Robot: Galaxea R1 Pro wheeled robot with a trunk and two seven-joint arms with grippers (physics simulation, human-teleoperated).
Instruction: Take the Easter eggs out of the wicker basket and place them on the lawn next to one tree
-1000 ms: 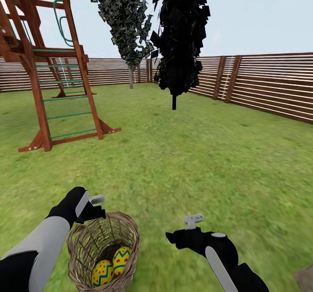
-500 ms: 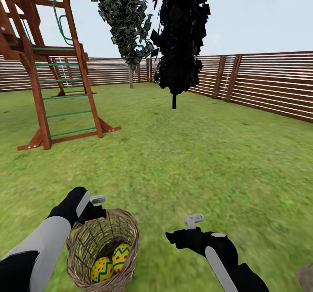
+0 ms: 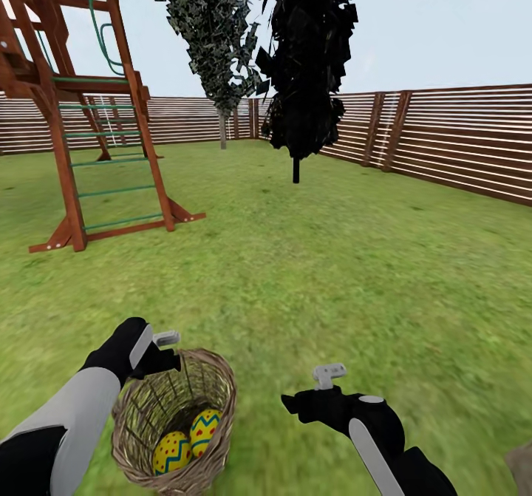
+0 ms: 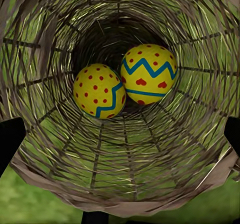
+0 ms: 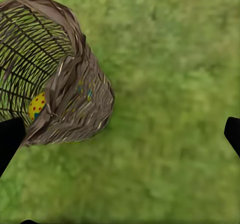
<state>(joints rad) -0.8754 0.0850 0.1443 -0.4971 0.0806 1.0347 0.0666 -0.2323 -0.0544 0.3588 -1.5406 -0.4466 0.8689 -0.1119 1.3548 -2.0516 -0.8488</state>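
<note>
Basket sits tilted on the lawn right under the robot, mouth turned toward the left gripper, which hangs at the braided rim. Its wrist camera looks straight down the woven tunnel at two Easter eggs, pressed together at the far end, and the dark fingertips at the edges of that picture suggest jaws spread wide. A third egg cannot be made out anywhere. The right gripper hovers over bare grass beside the basket, holding nothing, fingers well apart in its own view.

Judging the step as a reach-in for the first egg, the clean play is to go down the middle of the opening, clear of the wicker wall, and close on the nearer dotted egg without nudging its neighbour deeper. A steadying right arm would help if the basket rolls. Far off stand a near-black columnar tree, a play frame and the fence.
</note>
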